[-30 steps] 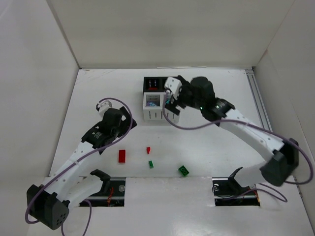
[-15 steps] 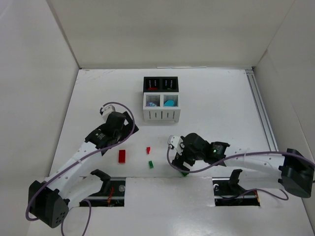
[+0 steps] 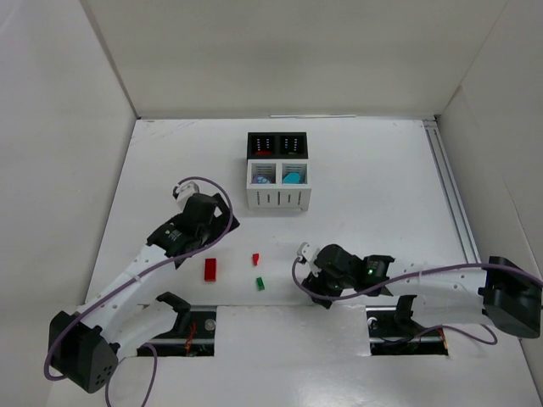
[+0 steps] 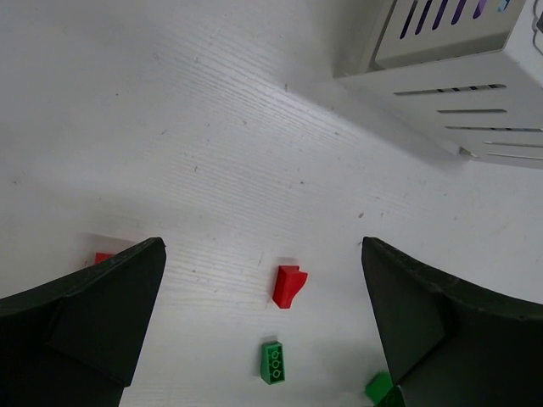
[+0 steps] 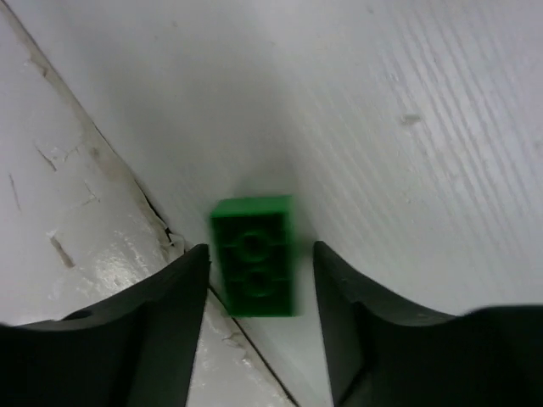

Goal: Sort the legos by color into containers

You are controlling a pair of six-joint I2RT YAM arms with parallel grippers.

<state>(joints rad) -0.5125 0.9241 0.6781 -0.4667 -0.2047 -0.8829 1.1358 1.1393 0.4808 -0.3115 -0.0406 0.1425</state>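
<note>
A green lego [image 5: 253, 267] lies flat on the table beside the seam of the near ledge. My right gripper [image 5: 260, 248] is low over it with one jaw on each side; the left jaw is almost against it and a narrow gap shows at the right jaw. In the top view the right gripper [image 3: 316, 287] hides this piece. My left gripper [image 3: 218, 222] hangs open above the table, looking down on a small red lego [image 4: 288, 286] and a small green lego [image 4: 272, 362]. A flat red lego [image 3: 209, 269] lies to their left. The containers [image 3: 277, 200] stand behind, with a cyan piece [image 3: 293, 178] inside.
The near ledge [image 5: 76, 254], with its cracked seam, runs right next to the green lego under my right gripper. White walls enclose the table on three sides. A rail [image 3: 447, 182] runs along the right edge.
My right arm swung from the containers down to the near edge and lowered over the green lego, and its jaws have narrowed around it. The left arm has barely moved.
</note>
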